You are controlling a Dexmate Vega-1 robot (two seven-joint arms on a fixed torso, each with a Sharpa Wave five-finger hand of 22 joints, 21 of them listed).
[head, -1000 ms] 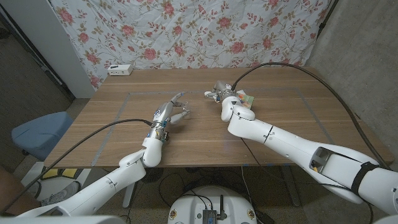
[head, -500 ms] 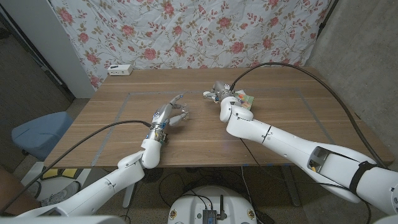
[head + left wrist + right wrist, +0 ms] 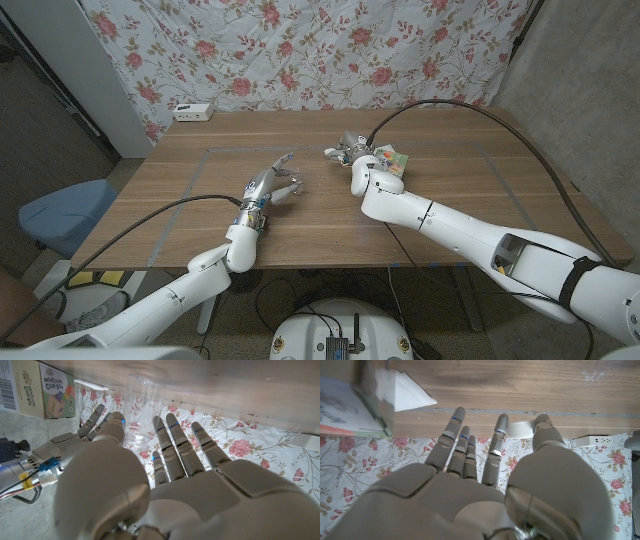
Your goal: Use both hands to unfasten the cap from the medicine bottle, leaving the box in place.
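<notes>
A clear medicine bottle (image 3: pixel 140 407) is between the thumb and fingers (image 3: pixel 176 442) of my left hand (image 3: pixel 273 183). That hand holds it. My right hand (image 3: pixel 349 153) reaches in from the other side with its fingers (image 3: pixel 454 435) stretched out. A white cap-like round (image 3: pixel 522 428) lies between its thumb and nearest finger; they most likely hold it. The colourful box (image 3: pixel 394 160) sits on the table right beside the right hand, and its printed face (image 3: pixel 54 387) stands behind the bottle.
A white power strip (image 3: pixel 191 112) lies at the table's far left corner in front of the floral curtain (image 3: pixel 300 50). A white sheet (image 3: pixel 405 394) lies next to the box. A blue chair (image 3: pixel 60 215) stands left of the table.
My left hand has sunk a little and shifted slightly back and to the left. My right hand has shifted slightly to the left, towards it.
</notes>
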